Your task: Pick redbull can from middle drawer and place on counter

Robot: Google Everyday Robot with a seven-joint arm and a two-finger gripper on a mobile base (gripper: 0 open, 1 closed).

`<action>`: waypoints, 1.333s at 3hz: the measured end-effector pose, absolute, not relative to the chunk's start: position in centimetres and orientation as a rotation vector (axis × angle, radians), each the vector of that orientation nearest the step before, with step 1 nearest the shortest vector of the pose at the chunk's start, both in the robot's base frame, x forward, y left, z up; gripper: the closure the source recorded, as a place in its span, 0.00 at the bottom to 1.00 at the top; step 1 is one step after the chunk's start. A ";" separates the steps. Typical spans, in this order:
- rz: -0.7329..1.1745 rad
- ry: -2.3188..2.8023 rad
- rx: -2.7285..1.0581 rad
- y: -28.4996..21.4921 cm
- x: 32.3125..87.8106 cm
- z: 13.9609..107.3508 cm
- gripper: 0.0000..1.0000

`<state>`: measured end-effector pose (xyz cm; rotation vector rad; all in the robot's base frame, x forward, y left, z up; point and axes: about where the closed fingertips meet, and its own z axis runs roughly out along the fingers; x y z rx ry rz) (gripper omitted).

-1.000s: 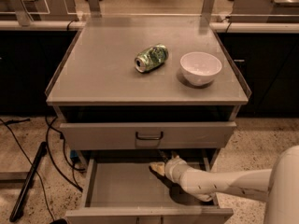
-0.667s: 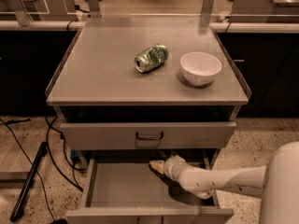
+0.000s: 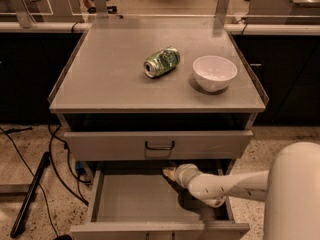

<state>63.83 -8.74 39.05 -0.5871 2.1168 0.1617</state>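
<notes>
Speckled terrazzo floor (image 3: 30,149) under a grey cabinet; black cables (image 3: 54,156) trail at its left side.

Gripper (image 3: 169,173): deep at the rear of the pulled-out middle drawer (image 3: 135,199), tucked just beneath the upper drawer front (image 3: 100,144). Part open; holding anything or not: cannot tell, it sits in shadow.

Redbull can: not made out from this view; the drawer's rear is hidden under the upper drawer front.

White arm (image 3: 227,186) extends in from the lower right, over the drawer's grey tray floor.

Black bar handle (image 3: 159,145) at mid upper drawer front, above the gripper.

Counter (image 3: 105,79) above: dented green can (image 3: 161,62) lying on its side; white bowl (image 3: 214,72) upright just to its right, not touching.
</notes>
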 end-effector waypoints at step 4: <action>0.048 2.276 -0.627 -11.1 63.6 36.2 0.91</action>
